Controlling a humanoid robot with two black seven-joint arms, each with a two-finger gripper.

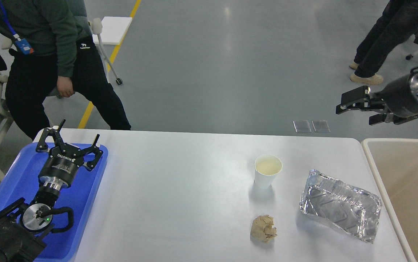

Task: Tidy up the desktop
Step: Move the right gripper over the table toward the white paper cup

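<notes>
The white desktop [179, 189] holds a white paper cup [267, 170] with pale liquid, a crumpled brown paper ball [263, 228] in front of it, and an empty foil container [339, 205] to the right. My left gripper [78, 135] is open and empty over the far end of the blue tray [8, 182]. My right gripper [355, 115] is open and empty. It hangs in the air beyond the table's far right corner, well above and behind the foil container.
A beige bin with a cream rim [367, 153] stands against the table's right edge. A person [48, 54] sits by the table's far left corner, next to chairs. Another person [379, 43] stands at the far right on the grey floor.
</notes>
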